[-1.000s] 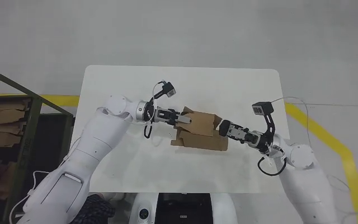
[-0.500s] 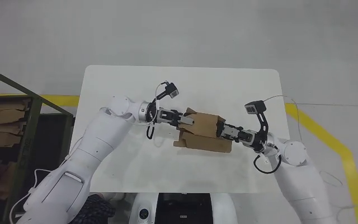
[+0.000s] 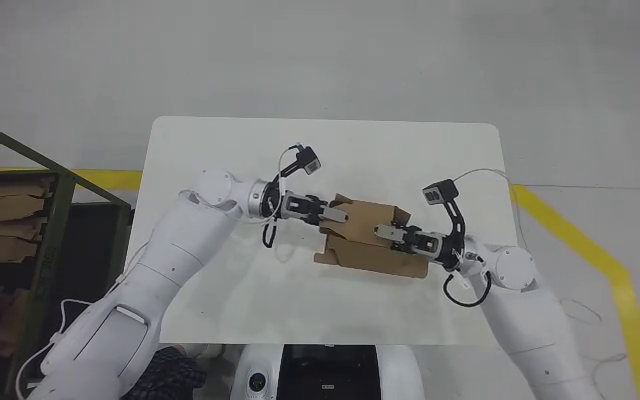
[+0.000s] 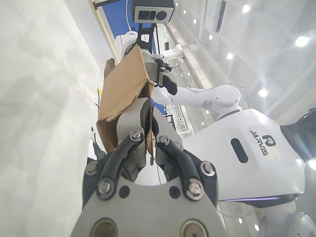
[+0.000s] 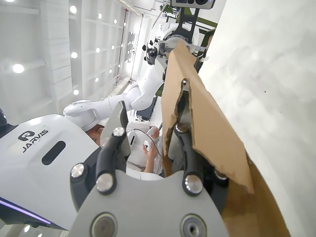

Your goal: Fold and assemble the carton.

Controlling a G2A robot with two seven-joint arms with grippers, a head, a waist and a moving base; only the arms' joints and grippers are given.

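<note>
Left jaws clenched on the left-end flap of the carton (image 3: 360, 222); right jaws released, straddling a panel at its right end. Carton sits about mid-tabletop (image 3: 220, 150).

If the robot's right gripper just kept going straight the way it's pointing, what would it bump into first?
The carton: the right gripper's open fingers already straddle one cardboard panel. Pushed further, it would probably slide along the carton toward the left gripper, which pinches the far end.
</note>
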